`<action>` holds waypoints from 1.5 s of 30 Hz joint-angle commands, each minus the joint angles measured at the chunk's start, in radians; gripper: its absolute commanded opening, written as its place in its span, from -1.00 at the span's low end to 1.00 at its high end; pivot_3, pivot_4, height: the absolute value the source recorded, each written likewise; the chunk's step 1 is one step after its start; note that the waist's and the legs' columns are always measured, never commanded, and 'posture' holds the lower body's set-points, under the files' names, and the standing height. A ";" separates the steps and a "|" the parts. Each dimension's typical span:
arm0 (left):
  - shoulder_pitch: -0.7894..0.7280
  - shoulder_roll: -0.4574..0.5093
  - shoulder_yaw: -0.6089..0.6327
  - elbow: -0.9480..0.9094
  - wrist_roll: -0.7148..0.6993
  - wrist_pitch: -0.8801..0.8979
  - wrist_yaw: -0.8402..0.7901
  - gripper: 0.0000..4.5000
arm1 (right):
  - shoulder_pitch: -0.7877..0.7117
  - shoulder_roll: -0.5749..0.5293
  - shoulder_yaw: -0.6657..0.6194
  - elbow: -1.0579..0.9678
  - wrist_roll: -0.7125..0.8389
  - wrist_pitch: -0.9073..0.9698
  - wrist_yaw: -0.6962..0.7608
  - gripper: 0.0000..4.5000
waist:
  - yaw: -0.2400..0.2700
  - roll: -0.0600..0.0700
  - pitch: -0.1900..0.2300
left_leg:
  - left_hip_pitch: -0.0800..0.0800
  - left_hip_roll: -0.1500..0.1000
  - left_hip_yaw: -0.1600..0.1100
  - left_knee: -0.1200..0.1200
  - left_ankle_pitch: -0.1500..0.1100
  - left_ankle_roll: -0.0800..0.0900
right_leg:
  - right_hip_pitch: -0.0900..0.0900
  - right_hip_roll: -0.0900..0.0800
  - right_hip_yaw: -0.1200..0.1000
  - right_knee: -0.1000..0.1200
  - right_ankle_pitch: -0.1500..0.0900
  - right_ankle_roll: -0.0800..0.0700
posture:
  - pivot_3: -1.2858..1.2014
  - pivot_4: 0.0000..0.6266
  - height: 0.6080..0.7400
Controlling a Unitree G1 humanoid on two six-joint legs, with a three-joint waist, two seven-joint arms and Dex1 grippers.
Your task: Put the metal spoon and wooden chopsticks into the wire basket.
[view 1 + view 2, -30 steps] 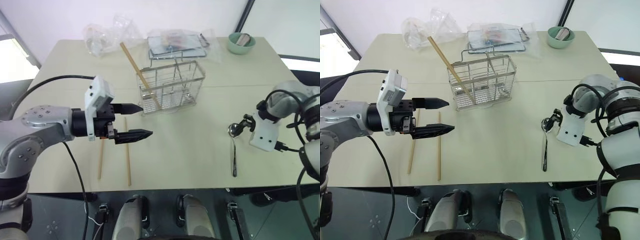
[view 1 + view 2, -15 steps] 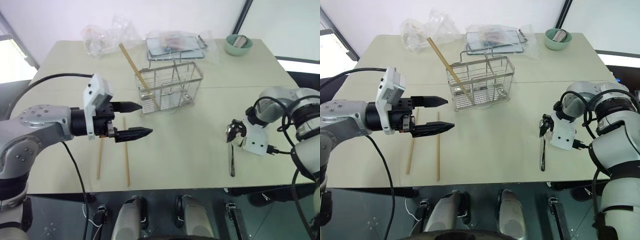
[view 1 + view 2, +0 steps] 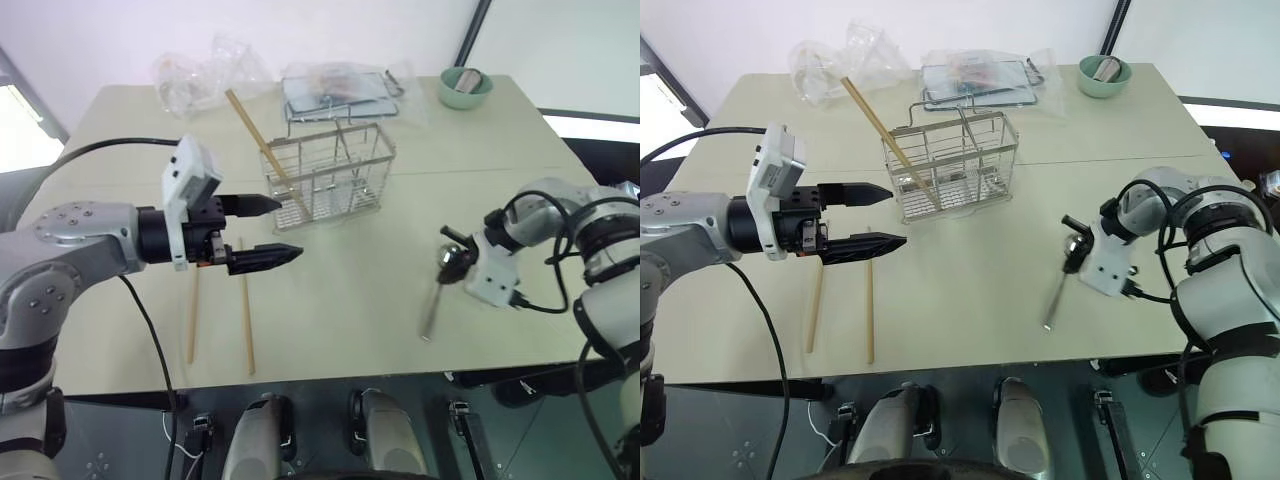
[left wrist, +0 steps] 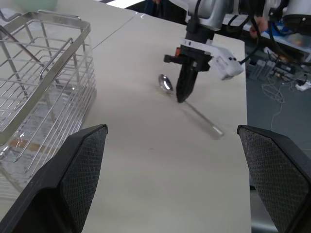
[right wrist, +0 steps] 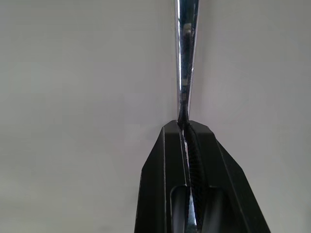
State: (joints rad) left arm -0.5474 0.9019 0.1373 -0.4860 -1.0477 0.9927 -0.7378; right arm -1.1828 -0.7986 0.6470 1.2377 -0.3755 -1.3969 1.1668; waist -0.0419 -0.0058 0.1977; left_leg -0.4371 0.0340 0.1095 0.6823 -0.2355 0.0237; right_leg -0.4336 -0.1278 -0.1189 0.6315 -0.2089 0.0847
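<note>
The metal spoon (image 3: 434, 300) is pinched near its bowl by my right gripper (image 3: 446, 262), which is shut on the thin handle (image 5: 185, 58); the handle slants toward the table's front edge. From the left wrist the same spoon (image 4: 200, 114) and right gripper (image 4: 183, 92) show on the tabletop. The wire basket (image 3: 331, 176) stands mid-table with one wooden chopstick (image 3: 256, 135) leaning in it. Two more chopsticks (image 3: 245, 315) (image 3: 192, 320) lie flat near the front left. My left gripper (image 3: 291, 227) hovers open and empty above them, beside the basket.
A plastic-wrapped dark tray (image 3: 334, 88) and crumpled clear bags (image 3: 196, 72) lie along the table's far edge. A green bowl (image 3: 465, 87) sits at the far right corner. Bare tabletop separates the basket from the spoon.
My right gripper has shut on the spoon's handle and shifted left, swinging the spoon so that it slants. The left arm stayed put. The head camera's view has shifted a little.
</note>
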 commanded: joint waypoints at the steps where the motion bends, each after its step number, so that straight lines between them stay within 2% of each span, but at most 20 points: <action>1: -0.022 0.015 0.049 0.015 0.017 -0.031 -0.012 1.00 | 0.022 0.003 -0.215 -0.078 0.374 0.334 0.263 -0.96 | 0.007 0.000 0.000 | 0.000 0.000 0.000 0.000 0.000 0.000 | 0.000 0.000 0.000 0.000 0.000 0.000 | 0.03 -0.52 0.50; 4: -0.032 0.028 0.061 0.047 0.044 -0.046 -0.028 1.00 | 0.030 0.009 -0.371 -0.207 0.570 0.753 0.382 -0.96 | 0.021 0.000 0.001 | 0.000 0.000 -0.001 0.001 0.000 0.000 | 0.001 -0.001 -0.001 0.000 0.000 0.000 | 0.03 -0.52 0.50; 7: -0.049 0.044 0.060 0.085 0.073 -0.065 -0.055 1.00 | 0.018 0.003 -0.485 -0.367 0.707 1.210 0.383 -0.96 | 0.029 0.001 0.001 | 0.000 0.000 -0.001 0.001 0.000 0.001 | 0.001 -0.001 -0.002 0.000 0.000 0.000 | 0.03 -0.52 0.50; 10: -0.074 0.050 0.049 0.121 0.103 -0.082 -0.080 1.00 | -0.036 0.039 -0.595 -0.472 0.813 1.588 0.244 -0.96 | 0.030 0.001 0.001 | -0.002 -0.001 -0.002 0.001 -0.001 0.001 | -0.001 -0.002 -0.003 0.000 0.000 -0.001 | 0.03 -0.52 0.50; 13: -0.097 0.045 0.035 0.142 0.128 -0.095 -0.098 1.00 | -0.077 0.108 -0.672 -0.523 0.842 1.740 0.075 -0.96 | 0.027 0.001 0.001 | -0.007 -0.001 -0.002 0.000 -0.001 0.001 | -0.007 -0.003 -0.003 0.001 0.001 -0.001 | 0.03 -0.52 0.50; 16: -0.123 0.028 0.024 0.147 0.137 -0.096 -0.105 1.00 | -0.076 0.183 -0.702 -0.555 0.831 1.776 -0.028 -0.96 | 0.028 0.001 0.001 | -0.007 -0.001 -0.001 -0.001 -0.001 0.001 | -0.008 -0.002 -0.003 0.001 0.001 -0.001 | 0.03 -0.52 0.50; 20: -0.141 0.007 0.015 0.140 0.143 -0.091 -0.103 1.00 | -0.047 0.268 -0.709 -0.566 0.791 1.724 -0.121 -0.96 | 0.031 0.001 0.001 | -0.008 -0.001 0.001 -0.001 0.000 0.001 | -0.008 -0.002 -0.003 0.001 0.001 0.000 | 0.03 -0.52 0.50; 28: -0.150 0.003 0.036 0.105 0.126 -0.066 -0.081 1.00 | -0.023 0.361 -0.738 -0.428 0.726 1.599 -0.260 -0.96 | 0.029 0.001 0.001 | -0.008 -0.002 0.001 -0.001 0.000 0.001 | -0.008 -0.002 -0.003 0.002 0.001 0.000 | 0.03 -0.52 0.50; 31: -0.153 0.009 0.055 0.097 0.116 -0.052 -0.068 1.00 | -0.021 0.366 -0.745 -0.409 0.715 1.587 -0.274 -0.53 | 0.027 0.001 0.001 | -0.008 -0.002 0.001 -0.001 0.000 0.001 | -0.008 -0.001 -0.003 0.002 0.001 0.000 | 0.03 -0.52 0.50; 36: -0.151 0.013 0.071 0.093 0.105 -0.038 -0.047 1.00 | -0.020 0.360 -0.755 -0.426 0.707 1.609 -0.290 0.59 | 0.025 0.001 0.001 | -0.008 -0.001 0.001 -0.001 0.000 0.001 | -0.008 -0.001 -0.002 0.002 0.001 0.000 | 0.03 -0.52 0.50; 40: -0.139 0.013 0.083 0.088 0.105 -0.036 -0.036 1.00 | -0.027 0.336 -0.767 -0.454 0.714 1.639 -0.279 0.59 | 0.027 0.001 0.001 | -0.008 -0.001 0.001 -0.001 0.000 0.001 | -0.008 -0.001 -0.002 0.002 0.001 0.000 | 0.03 -0.52 0.50; 45: -0.106 0.006 0.160 0.109 0.125 -0.011 0.089 1.00 | -0.078 0.217 -0.811 -0.516 0.794 1.782 -0.130 0.59 | 0.031 0.001 0.001 | -0.008 -0.001 0.000 -0.001 0.000 0.001 | -0.008 -0.001 -0.002 0.002 0.001 0.000 | 0.03 -0.52 0.50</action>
State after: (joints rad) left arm -0.6522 0.9016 0.2370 -0.3713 -0.9272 0.9744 -0.6995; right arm -1.2022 -0.5432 -0.1228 0.7811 0.3739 0.3473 0.9803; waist -0.0114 -0.0049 0.1986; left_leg -0.4452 0.0328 0.1097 0.6817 -0.2359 0.0252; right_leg -0.4413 -0.1287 -0.1212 0.6330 -0.2079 0.0845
